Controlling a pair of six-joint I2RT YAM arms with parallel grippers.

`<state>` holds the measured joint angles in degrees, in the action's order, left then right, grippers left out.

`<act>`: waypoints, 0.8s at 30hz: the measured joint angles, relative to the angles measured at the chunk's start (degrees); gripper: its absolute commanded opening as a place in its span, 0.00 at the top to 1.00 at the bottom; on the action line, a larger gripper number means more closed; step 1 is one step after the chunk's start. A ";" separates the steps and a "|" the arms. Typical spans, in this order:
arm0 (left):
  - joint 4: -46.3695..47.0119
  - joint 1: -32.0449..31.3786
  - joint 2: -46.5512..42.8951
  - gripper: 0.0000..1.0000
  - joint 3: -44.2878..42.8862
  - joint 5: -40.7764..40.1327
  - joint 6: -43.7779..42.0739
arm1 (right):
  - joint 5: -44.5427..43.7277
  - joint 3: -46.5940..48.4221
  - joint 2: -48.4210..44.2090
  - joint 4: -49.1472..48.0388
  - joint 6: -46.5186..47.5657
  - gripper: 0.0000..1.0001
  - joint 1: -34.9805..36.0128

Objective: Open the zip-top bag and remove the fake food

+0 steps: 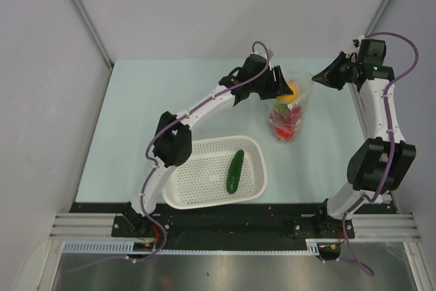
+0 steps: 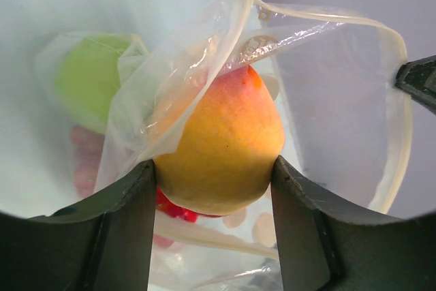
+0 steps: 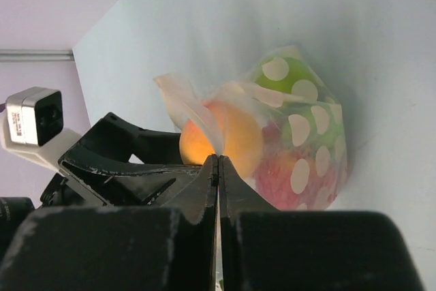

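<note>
While its mouth faces rearward, zip-top bag point(image 1: 291, 117) lengthwise near-to-far

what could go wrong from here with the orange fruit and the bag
The zip-top bag drapes over the orange fruit beside the left gripper; pulling may drag the bag along. The right gripper pinches only a thin strip of rim, which might slip free. The smooth, rounded fruit could squirt out.

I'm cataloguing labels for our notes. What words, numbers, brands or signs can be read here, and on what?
Nothing legible in any view.
Sticker on the left wrist camera: too small and blurred to read.
Round embossed mark on the zip-top bag: cannot be read.
</note>
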<state>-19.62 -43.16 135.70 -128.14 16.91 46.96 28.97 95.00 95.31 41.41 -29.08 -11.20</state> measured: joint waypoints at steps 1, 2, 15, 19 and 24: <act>-0.81 -0.09 -0.20 0.31 -0.33 -0.85 -1.05 | 0.02 0.00 -0.02 0.00 -0.11 1.00 0.07; -2.03 -0.20 -0.72 0.31 -0.37 -2.10 -2.51 | 0.02 0.00 -0.04 -0.02 -0.33 1.00 0.28; -5.46 -3.56 -8.44 0.15 -1.11 -8.76 -17.79 | -0.07 0.00 -0.02 0.87 -0.68 1.00 2.32; -5.14 -3.98 -8.46 0.45 -1.53 -7.65 -18.93 | -0.09 0.22 -0.02 1.66 -0.44 1.00 2.32; -4.94 -3.96 -8.39 0.65 -1.86 -7.87 -20.59 | -0.13 0.92 -0.02 2.47 0.22 1.00 2.32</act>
<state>-24.56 -47.11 127.31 -129.99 9.04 26.37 28.84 95.92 95.29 43.88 -28.86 -8.88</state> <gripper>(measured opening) 0.405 0.007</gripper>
